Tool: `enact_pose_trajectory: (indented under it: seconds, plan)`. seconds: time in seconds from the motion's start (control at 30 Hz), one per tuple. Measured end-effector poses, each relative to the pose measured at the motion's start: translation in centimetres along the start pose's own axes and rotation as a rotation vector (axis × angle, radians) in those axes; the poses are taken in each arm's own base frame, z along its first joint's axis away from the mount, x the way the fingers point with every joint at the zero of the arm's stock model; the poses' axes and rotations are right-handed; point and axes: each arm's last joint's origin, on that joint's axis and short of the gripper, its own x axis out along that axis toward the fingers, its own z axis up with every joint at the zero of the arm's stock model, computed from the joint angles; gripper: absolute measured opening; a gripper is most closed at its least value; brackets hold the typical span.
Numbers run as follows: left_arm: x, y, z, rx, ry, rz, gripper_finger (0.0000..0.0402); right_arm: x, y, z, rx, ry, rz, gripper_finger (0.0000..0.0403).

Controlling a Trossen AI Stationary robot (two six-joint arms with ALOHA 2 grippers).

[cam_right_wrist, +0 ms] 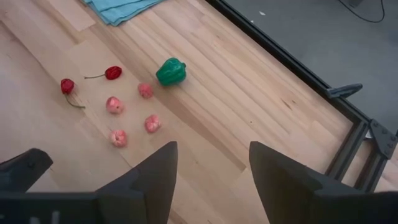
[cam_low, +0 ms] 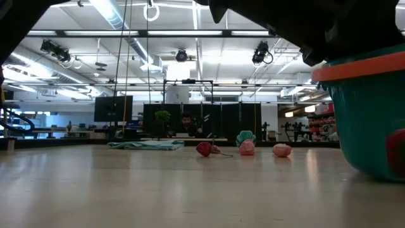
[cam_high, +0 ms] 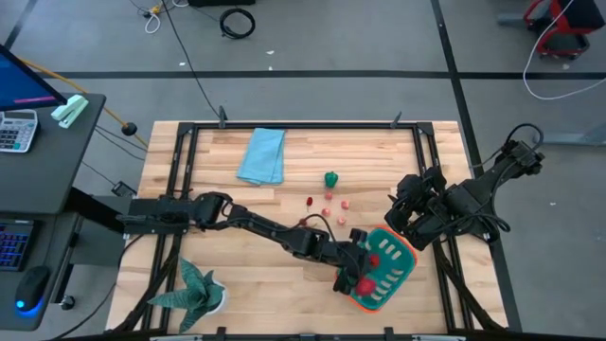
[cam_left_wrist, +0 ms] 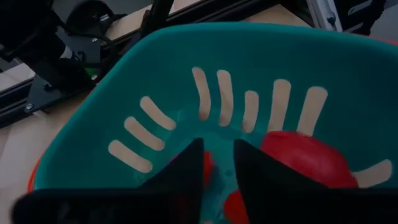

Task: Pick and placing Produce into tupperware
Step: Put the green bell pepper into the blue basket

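The teal tupperware (cam_high: 386, 268) with its orange rim sits near the table's right near corner; in the low view the tupperware (cam_low: 373, 120) looks tilted. My left gripper (cam_high: 352, 277) hangs over its near-left part, fingers open by a narrow gap (cam_left_wrist: 217, 144) well above the slotted floor. Red produce lies inside: a large piece (cam_left_wrist: 305, 158) and smaller ones (cam_left_wrist: 204, 169) showing between the fingers. My right gripper (cam_high: 405, 225) waits open (cam_right_wrist: 212, 149) beside the container's far side. On the bare wood lie a green pepper (cam_right_wrist: 171, 71), two cherries (cam_right_wrist: 113, 73) and several pink pieces (cam_right_wrist: 114, 104).
A light blue folded cloth (cam_high: 262, 156) lies at the far edge and a green star-shaped plant (cam_high: 194, 289) stands at the near left corner. Black frame rails (cam_high: 423, 161) run around the tabletop. Bare wood lies between the loose produce and the container.
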Motion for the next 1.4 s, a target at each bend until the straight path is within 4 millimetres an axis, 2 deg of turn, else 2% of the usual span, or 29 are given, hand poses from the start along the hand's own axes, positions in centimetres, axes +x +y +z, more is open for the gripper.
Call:
enact_pose_trajectory:
  seconds: [0.2, 0.33, 0.47, 0.63, 0.83, 0.93, 1.07, 1.2, 1.3, 1.4]
  plan:
    - [-0.1, 0.4, 0.1, 0.067, 0.013, 0.060, 0.0170, 0.0, 0.0, 0.0, 0.000, 0.000, 0.000, 0.0208]
    - [-1.7, 1.0, 1.8, 0.145, 0.021, 0.205, 0.0197, 0.0, 0.0, 0.0, 0.001, 0.000, 0.000, 0.0208]
    - [-4.8, 2.1, 4.1, 0.142, 0.053, 0.301, 0.0203, 0.0, 0.0, -0.1, 0.025, 0.019, 0.006, 0.0207]
    - [-8.9, 3.8, 5.1, 0.129, 0.200, 0.312, 0.0190, 0.0, 0.3, -0.2, 0.039, 0.095, 0.038, 0.0207]
    - [-14.8, 8.2, 4.9, 0.231, 0.517, 0.579, 0.0186, 0.1, 1.2, -0.2, 0.065, 0.087, 0.082, 0.0207]
    - [-18.5, 11.0, 4.7, 0.196, 0.628, 0.690, 0.0197, 0.6, 2.3, -0.2, 0.065, 0.042, 0.108, 0.0207]
    - [-22.9, 15.1, 4.1, 0.057, 0.692, 0.779, 0.0216, 3.0, 4.3, -0.6, 0.083, -0.053, 0.107, 0.0207]
    - [-26.6, 18.8, 3.4, -0.061, 0.703, 0.874, 0.0229, 6.8, 5.2, -0.8, 0.040, 0.024, 0.079, 0.0211]
    - [-28.3, 21.0, 2.8, -0.114, 0.717, 0.930, 0.0231, 9.5, 5.1, -0.4, -0.014, 0.095, 0.052, 0.0219]
    - [-29.2, 22.8, 1.9, -0.146, 0.746, 0.966, 0.0226, 11.7, 4.8, 0.8, -0.066, 0.117, 0.035, 0.0226]
